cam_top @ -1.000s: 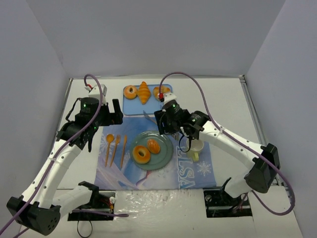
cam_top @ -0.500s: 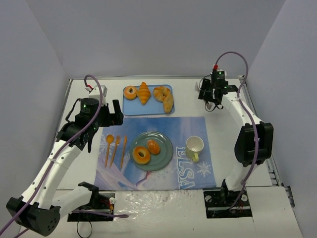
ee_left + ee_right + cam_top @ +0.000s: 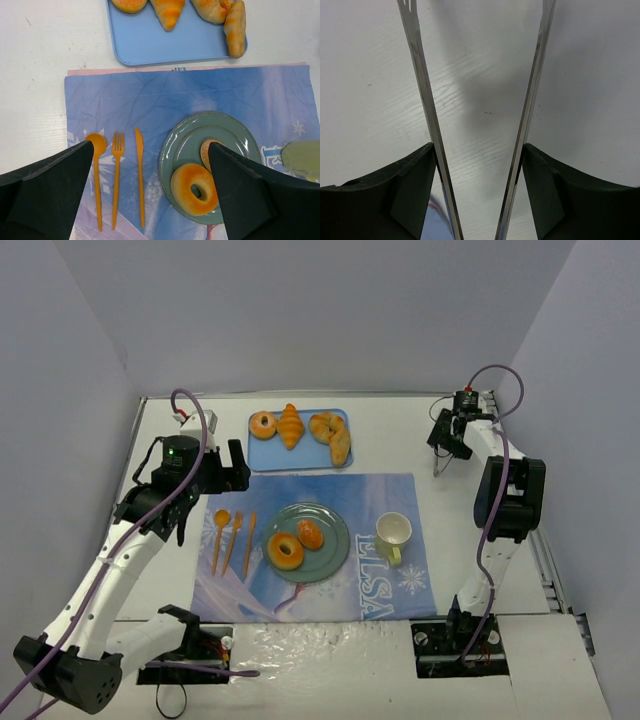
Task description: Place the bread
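Observation:
A bagel and a small bun lie on the green plate; the left wrist view shows the bagel and part of the bun. More bread sits on the blue tray: a donut, a croissant and two rolls. My left gripper hangs open and empty above the mat's left side. My right gripper is at the far right of the table, shut on metal tongs whose spread arms hold nothing over bare white tabletop.
A blue placemat carries the plate, a pale green cup to its right, and an orange spoon, fork and knife to its left. White walls enclose the table on three sides.
My right arm has swung with the tongs from above the plate to the table's far right edge. The left arm and the bread have not moved.

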Controlling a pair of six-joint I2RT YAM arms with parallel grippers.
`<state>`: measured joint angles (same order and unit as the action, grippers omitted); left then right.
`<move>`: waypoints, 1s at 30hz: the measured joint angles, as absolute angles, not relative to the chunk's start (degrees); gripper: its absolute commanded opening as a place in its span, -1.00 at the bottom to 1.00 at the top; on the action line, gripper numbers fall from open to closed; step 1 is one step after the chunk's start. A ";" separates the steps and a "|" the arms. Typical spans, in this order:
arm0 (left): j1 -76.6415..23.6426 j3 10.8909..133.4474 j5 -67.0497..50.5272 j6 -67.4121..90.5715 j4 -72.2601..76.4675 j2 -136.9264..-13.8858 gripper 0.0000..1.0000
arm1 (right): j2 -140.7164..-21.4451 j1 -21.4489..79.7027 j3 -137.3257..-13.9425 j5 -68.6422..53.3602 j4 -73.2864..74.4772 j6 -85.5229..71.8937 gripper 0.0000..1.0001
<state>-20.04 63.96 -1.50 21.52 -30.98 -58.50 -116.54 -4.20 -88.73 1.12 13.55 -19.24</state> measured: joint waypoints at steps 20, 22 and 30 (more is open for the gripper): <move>-20.14 63.96 -1.50 21.52 -30.98 -58.50 0.94 | -121.15 -4.89 -88.52 0.93 11.38 -19.92 0.61; -20.15 63.96 -1.50 21.52 -30.98 -58.50 0.94 | -121.64 -4.87 -88.31 0.93 11.16 -19.92 0.62; -20.18 63.96 -1.50 21.52 -30.98 -58.50 0.94 | -120.58 -3.90 -86.00 2.14 10.52 -20.12 0.68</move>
<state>-20.18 63.96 -1.50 21.52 -30.98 -58.50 -120.58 -3.90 -86.00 2.14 10.52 -20.12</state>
